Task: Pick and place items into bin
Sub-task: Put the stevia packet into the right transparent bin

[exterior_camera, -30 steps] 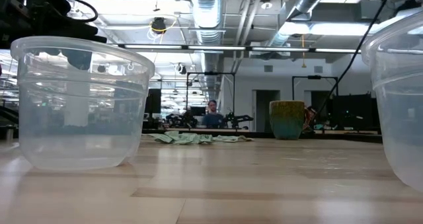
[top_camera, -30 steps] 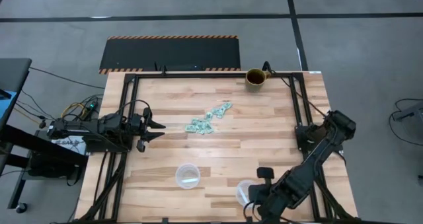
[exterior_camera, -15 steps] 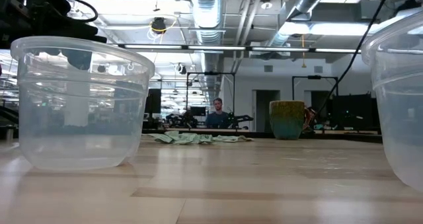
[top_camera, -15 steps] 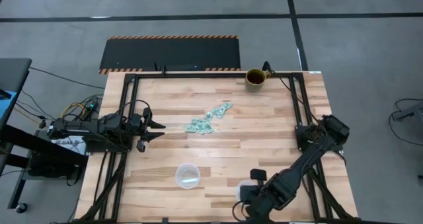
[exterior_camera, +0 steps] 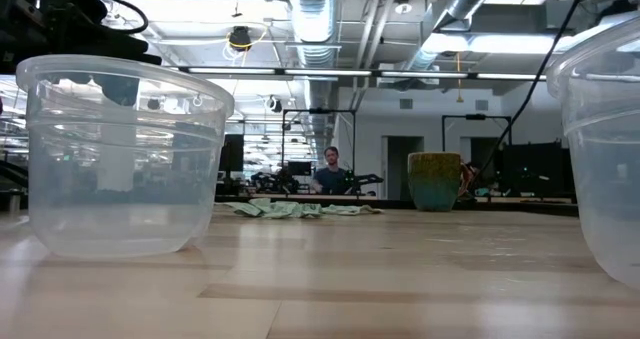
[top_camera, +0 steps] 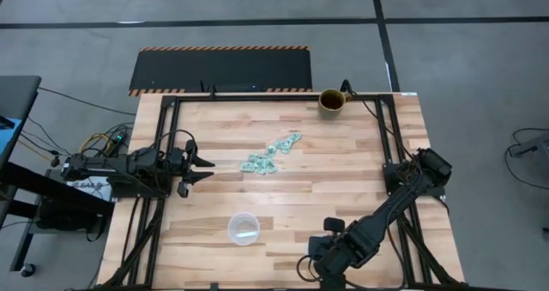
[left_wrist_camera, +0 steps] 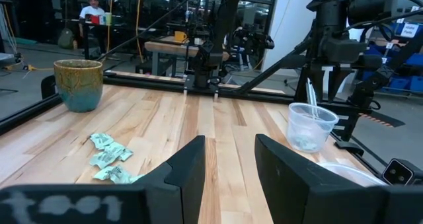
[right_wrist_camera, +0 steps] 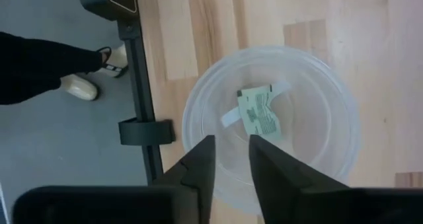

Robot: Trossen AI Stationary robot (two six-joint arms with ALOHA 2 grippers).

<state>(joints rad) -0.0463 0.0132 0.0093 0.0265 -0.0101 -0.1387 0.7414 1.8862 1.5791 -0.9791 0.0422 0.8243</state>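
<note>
The items are a pile of tiny pale mint-green and whitish packets (top_camera: 270, 154) lying in the middle of the wooden table; the pile also shows in the left wrist view (left_wrist_camera: 109, 159). One such packet (right_wrist_camera: 260, 113) lies on the bottom of a clear round cup (right_wrist_camera: 330, 118) at the near right. My right gripper (right_wrist_camera: 231, 145) hangs open and empty over that cup, pointing down; in the high view the right gripper (top_camera: 319, 258) hides the cup. My left gripper (top_camera: 210, 170) is open and empty, left of the pile.
A second clear cup (top_camera: 244, 229) stands at the near middle. A brown mug (top_camera: 331, 100) stands at the far edge. A dark frame (top_camera: 171, 111) runs around the table. A person's shoe and dark trouser leg (right_wrist_camera: 73, 78) show just beyond the near edge.
My right gripper has gone toward the table's left edge along the near edge, and now covers the near-right cup in the high view, which showed beside it a second ago.
</note>
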